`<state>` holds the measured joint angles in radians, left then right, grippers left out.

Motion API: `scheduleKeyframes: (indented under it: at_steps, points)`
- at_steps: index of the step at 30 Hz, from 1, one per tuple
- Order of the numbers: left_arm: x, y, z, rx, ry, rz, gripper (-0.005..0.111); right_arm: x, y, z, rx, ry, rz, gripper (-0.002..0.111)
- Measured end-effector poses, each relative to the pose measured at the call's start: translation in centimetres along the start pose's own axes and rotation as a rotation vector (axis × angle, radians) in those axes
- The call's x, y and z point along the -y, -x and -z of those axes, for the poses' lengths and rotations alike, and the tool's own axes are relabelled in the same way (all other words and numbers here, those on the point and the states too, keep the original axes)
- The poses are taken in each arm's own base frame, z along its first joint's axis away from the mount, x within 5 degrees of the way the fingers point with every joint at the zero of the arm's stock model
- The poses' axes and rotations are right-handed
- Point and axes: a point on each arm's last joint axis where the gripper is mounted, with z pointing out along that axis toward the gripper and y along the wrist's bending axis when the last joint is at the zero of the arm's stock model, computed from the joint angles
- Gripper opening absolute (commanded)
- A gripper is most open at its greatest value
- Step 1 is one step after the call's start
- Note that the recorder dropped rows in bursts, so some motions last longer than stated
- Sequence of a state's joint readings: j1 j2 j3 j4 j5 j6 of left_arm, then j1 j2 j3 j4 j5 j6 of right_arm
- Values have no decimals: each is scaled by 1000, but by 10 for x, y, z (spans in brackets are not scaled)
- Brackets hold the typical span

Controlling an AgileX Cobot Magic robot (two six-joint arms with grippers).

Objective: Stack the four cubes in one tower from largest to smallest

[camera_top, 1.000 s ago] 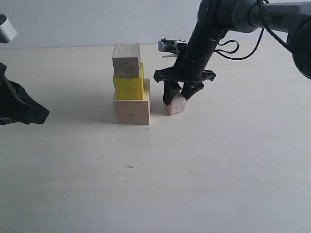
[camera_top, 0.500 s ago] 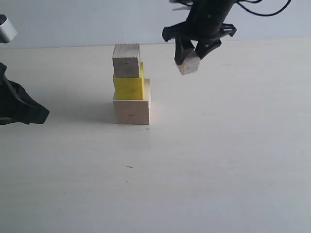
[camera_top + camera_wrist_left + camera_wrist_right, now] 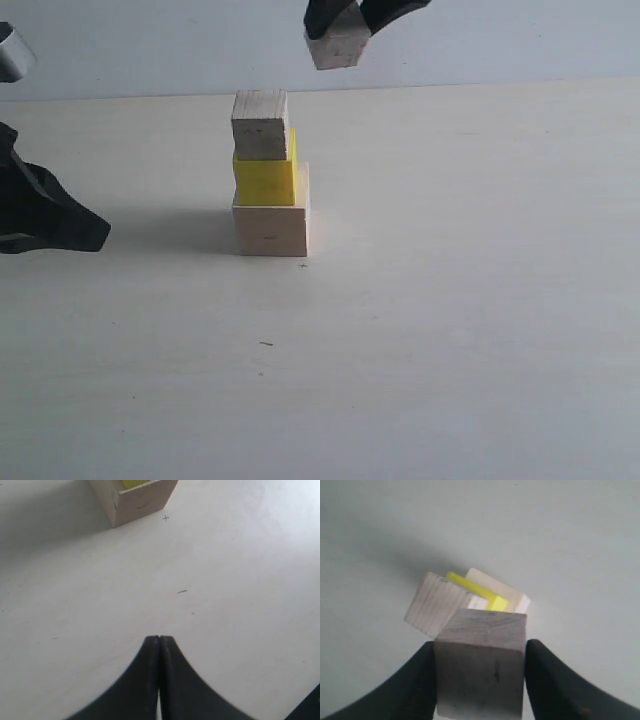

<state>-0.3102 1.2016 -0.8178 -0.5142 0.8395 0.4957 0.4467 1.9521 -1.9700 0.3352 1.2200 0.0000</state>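
Three cubes stand stacked mid-table: the large pale wooden cube (image 3: 271, 222) at the base, the yellow cube (image 3: 265, 179) on it, the medium wooden cube (image 3: 260, 124) on top. My right gripper (image 3: 345, 22) is at the top edge of the exterior view, shut on the small wooden cube (image 3: 337, 48), which hangs above and right of the stack. In the right wrist view the small cube (image 3: 482, 667) fills the space between the fingers, with the medium cube (image 3: 436, 603), yellow cube (image 3: 495, 601) and large cube (image 3: 497, 590) below. My left gripper (image 3: 159, 639) is shut and empty, left of the stack (image 3: 137, 500).
The left arm (image 3: 40, 210) is held above the table at the far left. A pale wall rises behind the tabletop (image 3: 450, 300). Small dark marks (image 3: 266, 344) dot the surface in front of the stack.
My right gripper has lifted the small cube off the table and carried it up and left, from beside the stack to above its right side. The left arm barely shifted.
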Motion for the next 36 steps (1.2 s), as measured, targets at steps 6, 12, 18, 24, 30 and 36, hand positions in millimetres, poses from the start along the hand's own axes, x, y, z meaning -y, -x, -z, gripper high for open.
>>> scheduleKeyframes:
  at_steps: [6, 12, 18, 24, 30, 36]
  points:
    - [1, -1, 0, -12, -8, 1, 0, -30, -7, -7, -22, 34, 143, 0]
    - [1, -2, 0, -18, -14, 4, 0, -36, -8, -9, -28, 43, 192, 0]
    - [2, -2, 0, -19, -19, 7, 0, -36, -8, -9, -18, 49, 666, 0]
    - [2, -3, 0, -28, -24, 6, 0, -36, -8, -9, -9, 54, 1073, 0]
    - [2, -3, 0, -30, -25, 6, 0, -14, -5, -35, -107, -95, 891, 0]
    - [2, -3, 0, -30, -25, 6, 0, -26, 4, -20, -26, -49, 641, 0]
